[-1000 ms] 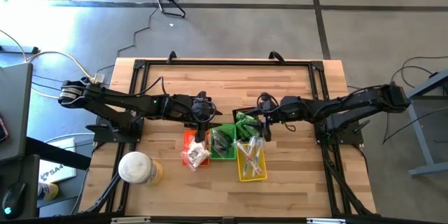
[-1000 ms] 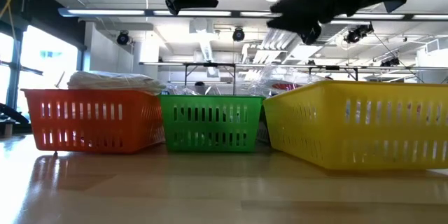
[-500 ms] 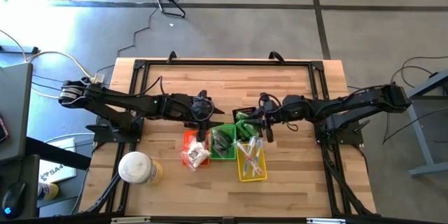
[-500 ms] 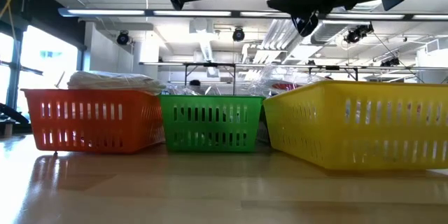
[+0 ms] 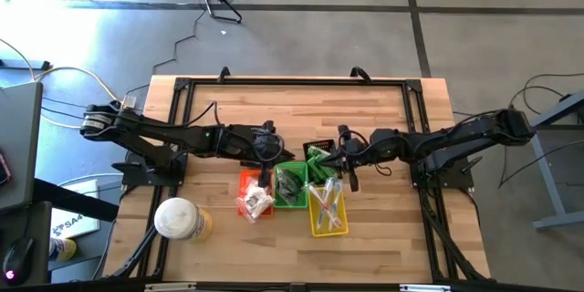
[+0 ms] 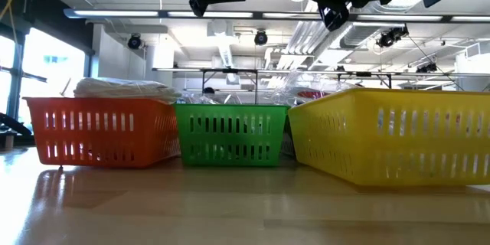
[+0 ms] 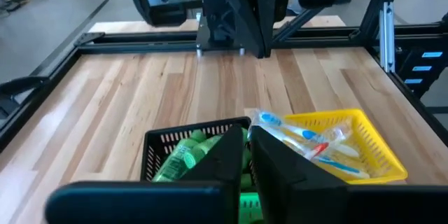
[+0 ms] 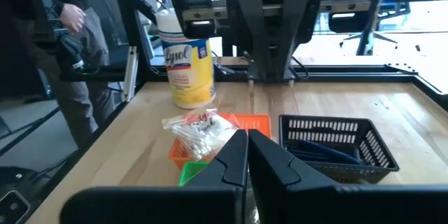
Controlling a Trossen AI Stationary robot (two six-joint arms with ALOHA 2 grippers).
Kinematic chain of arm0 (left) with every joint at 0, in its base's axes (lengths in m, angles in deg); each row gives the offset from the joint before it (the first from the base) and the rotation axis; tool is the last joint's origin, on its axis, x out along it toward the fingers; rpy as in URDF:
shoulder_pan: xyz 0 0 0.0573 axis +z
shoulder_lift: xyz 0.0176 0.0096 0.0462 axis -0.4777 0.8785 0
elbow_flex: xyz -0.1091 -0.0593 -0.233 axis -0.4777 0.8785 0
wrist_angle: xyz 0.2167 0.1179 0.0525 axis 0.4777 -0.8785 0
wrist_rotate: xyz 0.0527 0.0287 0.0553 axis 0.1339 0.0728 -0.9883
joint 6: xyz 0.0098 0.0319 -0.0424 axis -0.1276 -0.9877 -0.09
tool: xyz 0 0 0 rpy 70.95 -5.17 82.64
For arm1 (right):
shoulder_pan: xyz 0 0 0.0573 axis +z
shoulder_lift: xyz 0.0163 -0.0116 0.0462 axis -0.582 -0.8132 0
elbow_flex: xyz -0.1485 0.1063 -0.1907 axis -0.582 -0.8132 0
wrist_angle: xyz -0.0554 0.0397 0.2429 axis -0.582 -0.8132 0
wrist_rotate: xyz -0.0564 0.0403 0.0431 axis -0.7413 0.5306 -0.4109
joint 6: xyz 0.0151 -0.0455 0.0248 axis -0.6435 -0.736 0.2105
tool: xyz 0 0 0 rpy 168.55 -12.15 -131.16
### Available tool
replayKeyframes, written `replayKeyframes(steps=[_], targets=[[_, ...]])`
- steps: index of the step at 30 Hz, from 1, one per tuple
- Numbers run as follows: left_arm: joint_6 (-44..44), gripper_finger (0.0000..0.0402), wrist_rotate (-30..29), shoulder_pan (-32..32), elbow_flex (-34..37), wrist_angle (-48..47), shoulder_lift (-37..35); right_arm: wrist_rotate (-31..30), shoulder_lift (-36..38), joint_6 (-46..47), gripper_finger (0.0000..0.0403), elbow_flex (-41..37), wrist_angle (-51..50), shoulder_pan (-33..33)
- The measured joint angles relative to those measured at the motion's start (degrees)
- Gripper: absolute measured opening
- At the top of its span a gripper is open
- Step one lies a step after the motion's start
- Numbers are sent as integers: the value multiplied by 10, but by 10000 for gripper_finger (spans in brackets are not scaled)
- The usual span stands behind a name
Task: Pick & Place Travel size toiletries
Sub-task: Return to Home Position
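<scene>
Spanning the wooden table [image 5: 383, 109] from either side, the left arm [image 5: 164, 132] and right arm [image 5: 456, 137] meet over a cluster of baskets near the middle. A round white-and-yellow container [image 5: 181, 219] stands apart toward the left front corner. Across the front of the cluster sit the orange basket [image 6: 99, 130], green basket [image 6: 230, 134] and yellow basket [image 6: 390, 134], side by side and touching or nearly so. Behind them are a black basket [image 7: 157, 147] on the right and a second black basket [image 8: 329, 129] on the left.

The toiletries lie sorted inside. Green tubes [image 7: 183, 157] fill the right black basket, and wrapped sticks [image 7: 308, 140] lie in the yellow one. Clear-wrapped white pieces [image 8: 199, 129] are heaped in the orange one, and thin dark pieces [image 8: 318, 150] rest in the left black one.

Both tools hang in the air above the baskets, touching nothing. The left gripper [image 7: 247, 140] is clenched with nothing in it, and the right gripper [image 8: 246, 140] is likewise closed and empty. A person [image 8: 66, 49] stands beyond the table's front edge.
</scene>
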Motion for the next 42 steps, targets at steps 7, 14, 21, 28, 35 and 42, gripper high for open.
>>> replayKeyframes(steps=[7,14,21,28,35,42], targets=[[32,4,1,0,0,-24,0,-73,0,0,5,0,-2,14],[30,3,0,0,0,-37,0,-73,0,0,5,0,-22,14],[14,3,-7,0,0,-35,0,-77,0,-55,5,0,-22,8],[-15,3,22,-4,1,-84,0,-67,0,-17,5,0,-22,10],[-43,3,24,-36,108,44,-15,-57,0,-27,5,0,-22,31],[-45,3,25,-37,176,69,-78,-59,32,-31,5,0,-47,46]])
